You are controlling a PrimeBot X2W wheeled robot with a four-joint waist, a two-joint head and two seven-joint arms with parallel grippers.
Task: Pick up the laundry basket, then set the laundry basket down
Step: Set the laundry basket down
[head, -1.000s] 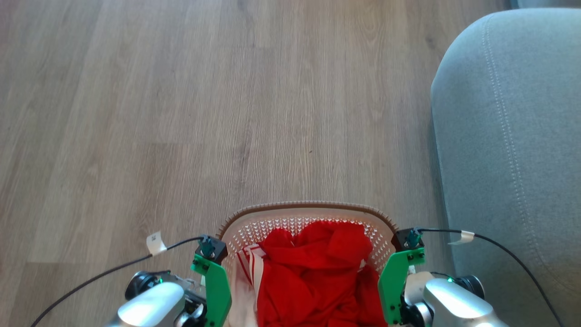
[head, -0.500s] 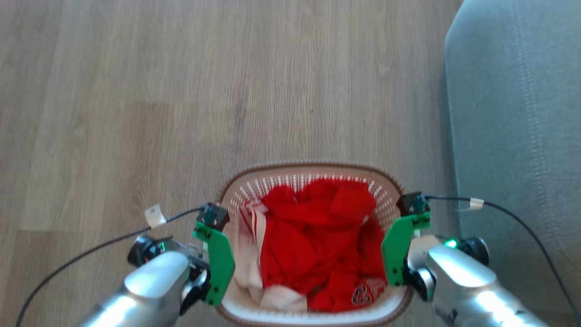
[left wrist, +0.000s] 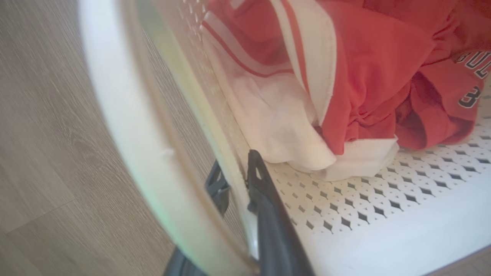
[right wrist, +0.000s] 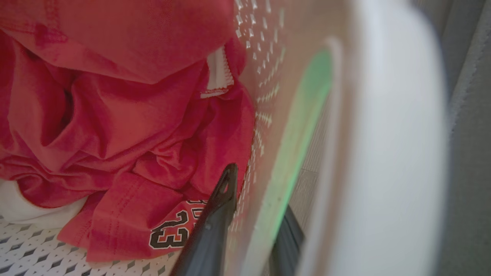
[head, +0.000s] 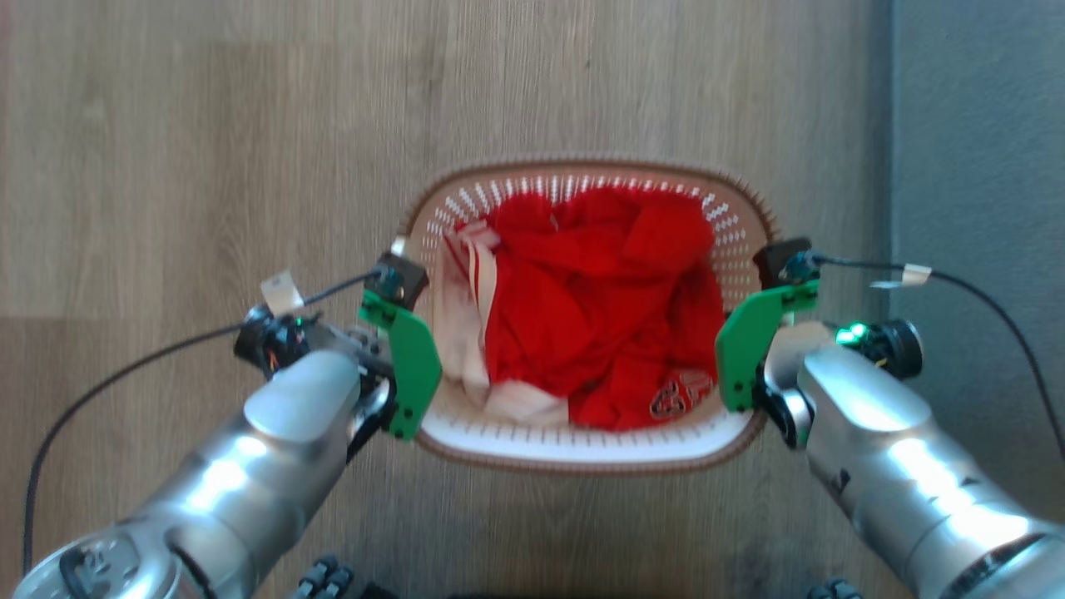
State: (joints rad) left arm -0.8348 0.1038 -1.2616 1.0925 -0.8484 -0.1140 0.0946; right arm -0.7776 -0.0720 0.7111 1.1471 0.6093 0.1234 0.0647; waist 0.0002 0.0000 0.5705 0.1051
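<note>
The laundry basket (head: 582,160), cream perforated plastic with a brown braided rim, is held above the floor in the head view, holding red clothes (head: 599,299) and a white striped piece (head: 470,320). My left gripper (head: 413,366) is at its left side and my right gripper (head: 743,353) at its right side, each under a green plate. In the left wrist view my left gripper (left wrist: 236,180) is shut on the basket wall (left wrist: 126,115), one finger inside and one outside. My right gripper (right wrist: 257,214) clamps the opposite basket wall (right wrist: 391,134) the same way.
A grey sofa (head: 973,166) runs down the right edge, close to the basket and my right forearm. Wood floor (head: 208,166) spreads to the left and ahead. Black cables (head: 125,366) trail from both wrists.
The head camera has tilted down, so the whole basket and both forearms now show higher in the picture. Both grippers stay at the basket's sides; I cannot tell whether the basket has risen or been lowered.
</note>
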